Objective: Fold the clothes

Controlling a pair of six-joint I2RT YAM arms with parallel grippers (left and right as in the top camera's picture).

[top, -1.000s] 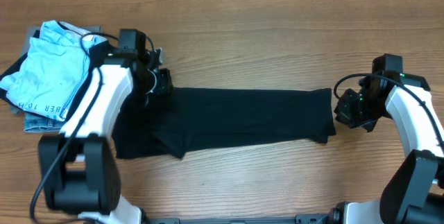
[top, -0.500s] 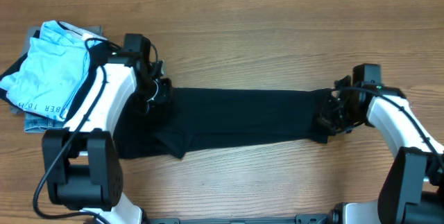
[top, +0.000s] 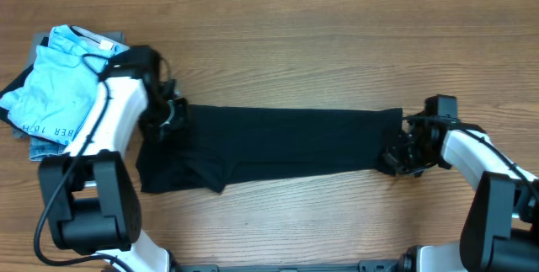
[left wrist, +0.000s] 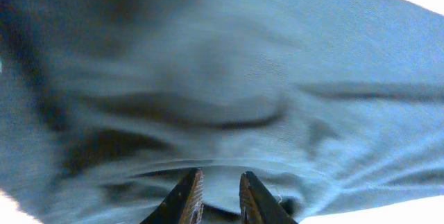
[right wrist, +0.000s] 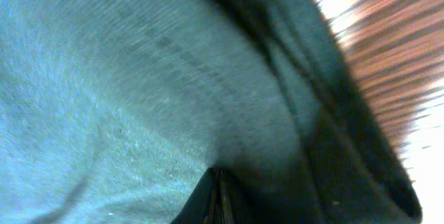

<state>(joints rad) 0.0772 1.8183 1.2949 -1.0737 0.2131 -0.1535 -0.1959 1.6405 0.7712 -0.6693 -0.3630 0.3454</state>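
Observation:
The clothes (top: 286, 141) are a black T-shirt lying as a long flat strip across the wooden table. My left gripper (top: 173, 120) is at the strip's upper left end. In the left wrist view its jaws (left wrist: 222, 186) stand close together with nothing pinched between them, the fabric lying below. At the strip's lower right corner my right gripper (top: 396, 156) rests on the cloth. In the right wrist view its fingers (right wrist: 216, 182) are pressed together, tips against the fabric (right wrist: 104, 78), with nothing seen between them.
A pile of folded garments lies at the far left: a light blue one (top: 59, 78) on top, a grey-blue denim-like piece (top: 46, 146) beneath. Bare wooden table (top: 337, 36) surrounds the shirt. Both white arms reach in from the front edge.
My left gripper has slid left along the shirt's top edge and its jaws have narrowed above the cloth. The right gripper has come in from beside the shirt onto its right end.

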